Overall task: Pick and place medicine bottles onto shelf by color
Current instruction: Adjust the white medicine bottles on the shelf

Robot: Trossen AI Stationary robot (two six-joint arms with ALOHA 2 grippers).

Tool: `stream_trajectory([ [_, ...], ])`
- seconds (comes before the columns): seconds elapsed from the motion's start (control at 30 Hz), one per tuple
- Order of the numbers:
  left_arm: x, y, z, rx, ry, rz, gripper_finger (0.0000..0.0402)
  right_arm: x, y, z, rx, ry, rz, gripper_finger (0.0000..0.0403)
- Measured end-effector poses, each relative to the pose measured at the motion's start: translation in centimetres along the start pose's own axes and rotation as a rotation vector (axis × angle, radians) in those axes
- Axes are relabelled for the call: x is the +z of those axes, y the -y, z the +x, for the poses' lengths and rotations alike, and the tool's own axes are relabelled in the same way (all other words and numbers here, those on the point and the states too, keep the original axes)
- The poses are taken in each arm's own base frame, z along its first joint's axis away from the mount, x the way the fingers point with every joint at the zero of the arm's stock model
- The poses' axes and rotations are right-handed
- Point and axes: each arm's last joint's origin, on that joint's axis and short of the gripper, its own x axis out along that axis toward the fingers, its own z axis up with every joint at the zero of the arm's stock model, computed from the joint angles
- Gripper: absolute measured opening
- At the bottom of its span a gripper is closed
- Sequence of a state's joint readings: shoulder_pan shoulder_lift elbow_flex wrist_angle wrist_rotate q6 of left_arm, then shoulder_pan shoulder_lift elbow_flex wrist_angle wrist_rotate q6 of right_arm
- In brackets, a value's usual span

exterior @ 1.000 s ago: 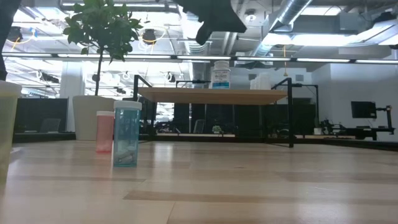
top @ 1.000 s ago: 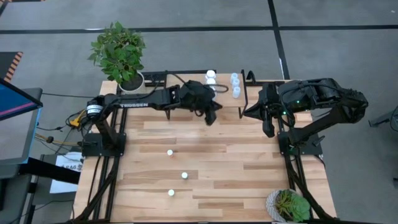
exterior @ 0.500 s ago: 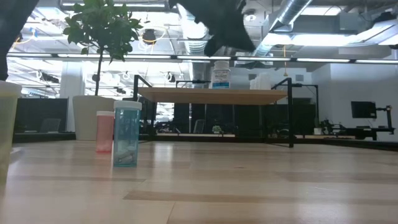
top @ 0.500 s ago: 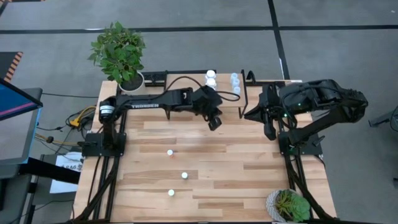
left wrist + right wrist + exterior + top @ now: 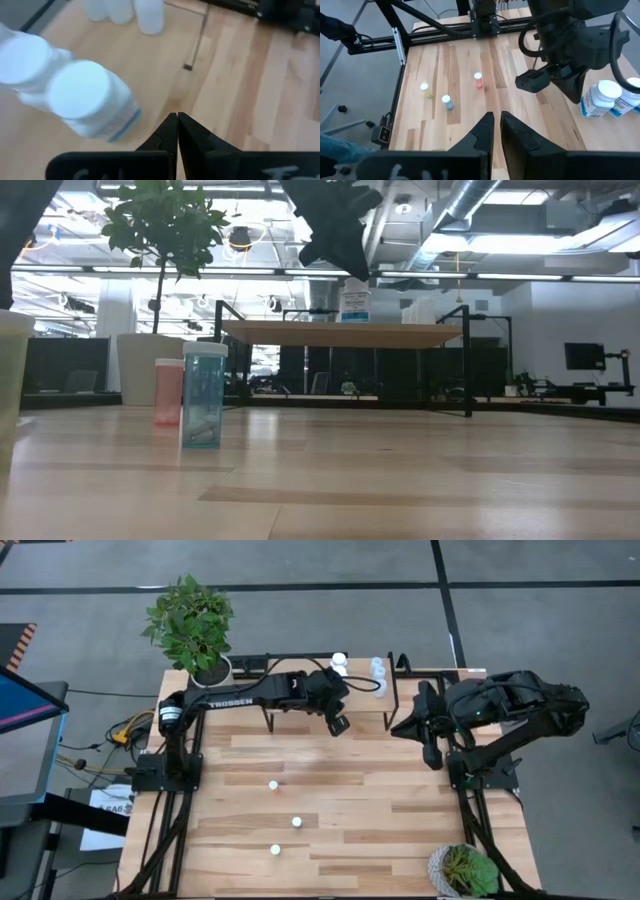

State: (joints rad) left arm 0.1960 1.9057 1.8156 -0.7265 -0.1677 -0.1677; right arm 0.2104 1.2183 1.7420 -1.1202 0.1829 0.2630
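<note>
The shelf (image 5: 372, 706) stands at the table's far edge. On it are three white medicine bottles (image 5: 80, 95) with white caps and some pale ones (image 5: 149, 15). Three small bottles stand on the table: a red one (image 5: 272, 784), a blue one (image 5: 296, 822) and a yellowish one (image 5: 275, 850). My left gripper (image 5: 338, 724) hangs shut above the shelf's near edge, slanting down, beside the white bottles and holding nothing. My right gripper (image 5: 431, 752) waits raised at the right, shut but for a narrow slit, with nothing in it.
A potted plant (image 5: 192, 625) stands at the far left corner, and a smaller one (image 5: 465, 870) at the near right corner. The shelf's thin black legs (image 5: 197, 40) stand close to my left gripper. Bare planks lie between the shelf and the three small bottles.
My left gripper has tipped further downward and come down a little above the shelf's near edge, staying shut. The bottles have kept their places.
</note>
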Motion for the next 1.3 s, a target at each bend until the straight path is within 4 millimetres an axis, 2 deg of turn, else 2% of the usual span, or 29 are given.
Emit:
stream_trajectory([
  [0.33, 0.3, -1.1, 0.8, 0.018, 0.014, -0.017, 0.0000, 0.1, -0.2, 0.7, -0.005, -0.007, -0.001, 0.0054],
  [0.5, 0.9, -1.1, 0.7, 0.014, 0.074, -0.032, 0.0000, 0.2, -0.3, 1.3, -0.009, -0.023, -0.004, 0.0054],
  [0.87, 1.0, -1.4, 0.7, 0.075, 0.092, -0.046, 0.0000, 0.3, -0.4, 1.8, -0.010, -0.026, -0.005, 0.0054],
  [1.03, 1.3, -1.1, 0.5, 0.035, 0.108, -0.033, 0.0000, 0.3, -0.4, 1.8, -0.010, -0.027, -0.005, 0.0054],
  [1.13, 2.2, -0.3, -1.0, -0.062, 0.115, -0.027, 0.0000, 0.3, -0.4, 1.8, -0.010, -0.029, -0.005, 0.0054],
  [1.3, 4.0, 1.1, -7.3, -0.095, 0.074, 0.004, 0.0000, -0.2, -0.3, 1.8, -0.031, -0.077, 0.013, 0.0054],
])
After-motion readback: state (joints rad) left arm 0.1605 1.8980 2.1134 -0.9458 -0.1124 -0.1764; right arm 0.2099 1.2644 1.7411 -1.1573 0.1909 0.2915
